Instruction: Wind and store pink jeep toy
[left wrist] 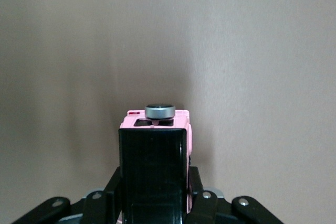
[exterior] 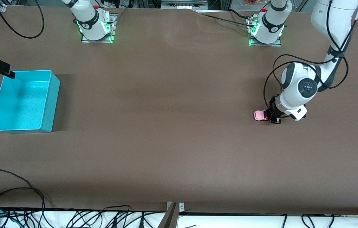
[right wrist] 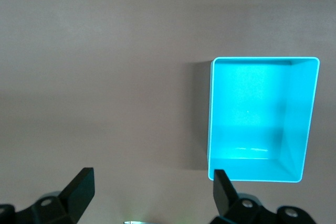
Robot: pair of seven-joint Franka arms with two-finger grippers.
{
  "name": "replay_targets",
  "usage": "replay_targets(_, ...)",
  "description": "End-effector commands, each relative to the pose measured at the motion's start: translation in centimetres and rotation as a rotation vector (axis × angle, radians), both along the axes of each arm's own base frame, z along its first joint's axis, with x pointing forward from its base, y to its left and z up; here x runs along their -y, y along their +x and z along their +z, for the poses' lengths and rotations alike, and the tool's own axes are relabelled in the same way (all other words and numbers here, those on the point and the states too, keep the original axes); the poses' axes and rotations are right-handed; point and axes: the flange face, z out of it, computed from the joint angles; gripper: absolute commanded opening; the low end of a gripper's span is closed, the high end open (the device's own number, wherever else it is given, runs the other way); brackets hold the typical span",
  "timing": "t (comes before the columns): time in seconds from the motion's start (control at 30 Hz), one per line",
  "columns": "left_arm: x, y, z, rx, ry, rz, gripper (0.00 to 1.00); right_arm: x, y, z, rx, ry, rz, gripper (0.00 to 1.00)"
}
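Between the left fingers: jeep, on the table
Left gripper: clamped on jeep
Right gripper: spread wide, holding nothing, waiting above bin

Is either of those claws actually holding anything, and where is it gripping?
The left gripper is shut on the pink jeep, clamping its sides at one end. The right gripper, open, holds nothing.

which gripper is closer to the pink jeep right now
Left. The left gripper has its jaws shut on the jeep. The right gripper waits, jaws open, near the bin at the table's right-arm end.
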Motion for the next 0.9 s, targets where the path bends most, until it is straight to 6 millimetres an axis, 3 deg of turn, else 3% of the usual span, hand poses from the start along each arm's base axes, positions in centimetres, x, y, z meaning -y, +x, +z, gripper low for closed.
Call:
replay_targets(0.0, -2.2, -0.7, -2.6, 0.017, -0.001, -0.031, 0.12, 0.1, 0.0, 0.8, 0.023, 0.018, -0.004, 1.00)
replay_targets(0.2, -4.4, -0.7, -2.8, 0.014, 0.004, -0.023, 0.12, -0.3, 0.1, 0.8, 0.025, 0.017, 0.005, 1.00)
replay_targets(0.5, -10.0, -1.0, -3.4, 0.011, 0.055, -0.039, 0.12, -0.4, 0.1, 0.8, 0.025, 0.017, 0.006, 1.00)
replay_targets(0.87, -12.8, -1.4, -4.1, 0.017, 0.066, -0.052, 0.18, -0.4, 0.1, 0.8, 0.025, 0.017, 0.006, 1.00)
